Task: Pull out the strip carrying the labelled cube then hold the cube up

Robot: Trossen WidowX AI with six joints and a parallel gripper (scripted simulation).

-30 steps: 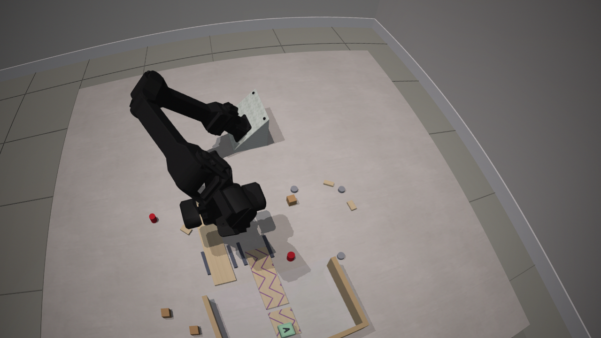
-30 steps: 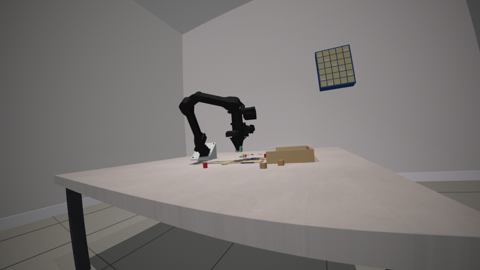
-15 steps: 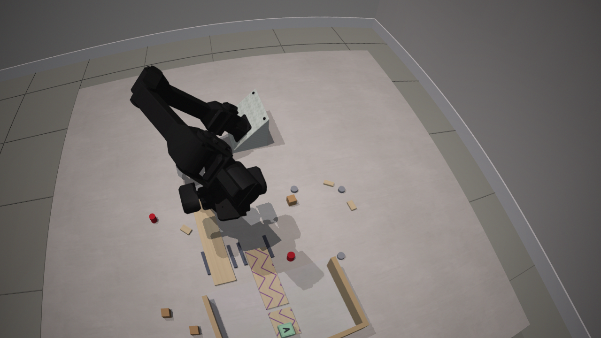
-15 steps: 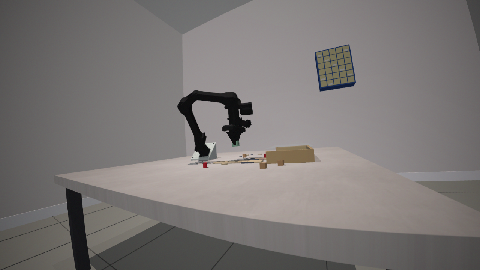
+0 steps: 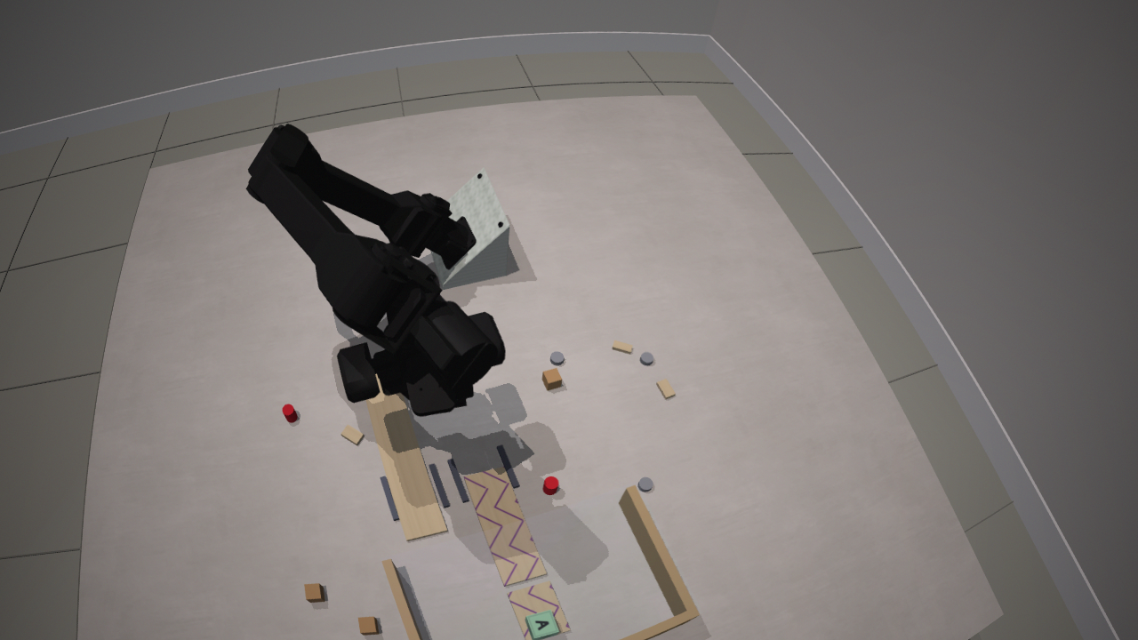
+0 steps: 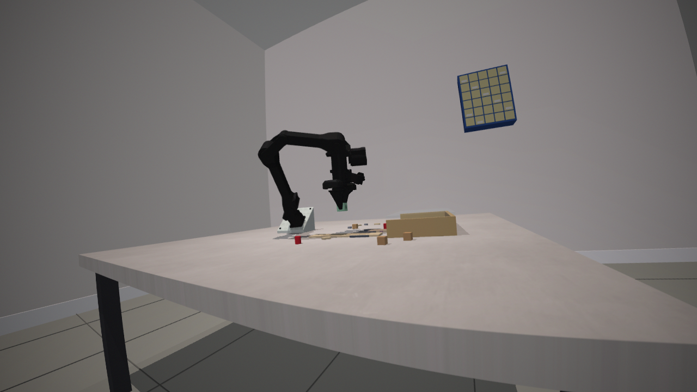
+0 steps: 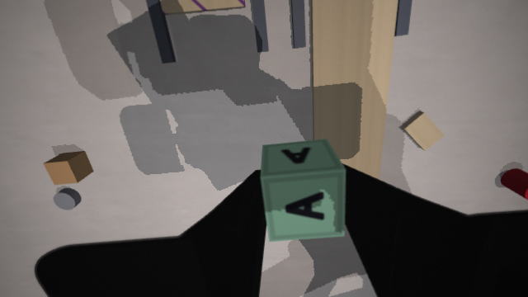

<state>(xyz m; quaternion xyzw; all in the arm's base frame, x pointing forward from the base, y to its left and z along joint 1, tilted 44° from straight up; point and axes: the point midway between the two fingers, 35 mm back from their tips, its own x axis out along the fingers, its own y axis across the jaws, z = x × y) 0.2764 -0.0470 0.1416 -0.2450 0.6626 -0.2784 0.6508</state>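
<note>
My gripper (image 7: 297, 175) (image 6: 341, 206) is shut on a green cube (image 7: 306, 210) (image 6: 343, 207) labelled A and holds it well above the table. Its fingertips are hidden in the top view. A plain wooden strip (image 5: 424, 518) (image 7: 340, 45) lies in one piece on the table, partly below the gripper, and carries no cube that I can see. A strip with purple zigzags (image 5: 508, 533) (image 7: 202, 5) lies beside it. A narrow gap parts it from a shorter zigzag piece (image 5: 521, 601), which bears another green cube (image 5: 542, 624) labelled A.
Dark guide bars (image 5: 388, 498) (image 5: 508, 465) flank the strips. Wooden walls (image 5: 660, 548) (image 6: 419, 227) stand round the far strip ends. Brown blocks (image 5: 552, 379) (image 5: 314, 592), red cylinders (image 5: 550, 485) (image 5: 289, 412), grey discs (image 5: 556, 357) and small tan blocks (image 5: 352, 435) lie around.
</note>
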